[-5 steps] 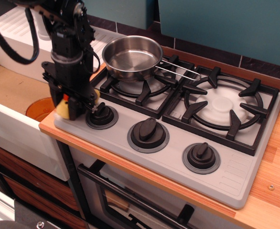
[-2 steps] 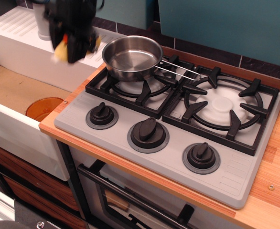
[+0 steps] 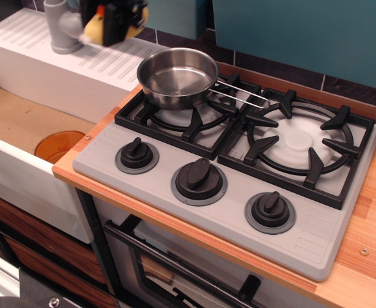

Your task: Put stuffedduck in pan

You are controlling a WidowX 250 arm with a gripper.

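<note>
My black gripper [image 3: 116, 29] is at the top left of the view, high above the white drainboard and left of the pan. It is shut on the stuffedduck [image 3: 95, 29], a small yellow plush with a red beak; yellow shows on both sides of the fingers. The pan [image 3: 177, 77], round shiny steel with a thin wire handle pointing right, sits empty on the back left burner, below and to the right of the gripper. Most of the arm is cut off by the top edge.
A grey faucet [image 3: 62, 29] stands on the white drainboard [image 3: 53, 64] just left of the gripper. The sink with an orange bowl in it is at left. The black burner grates [image 3: 297, 144] and three knobs [image 3: 199, 179] fill the stove.
The gripper has lifted the duck from the stove's front left corner beside the left knob, up and back, and now holds it high, left of the pan.
</note>
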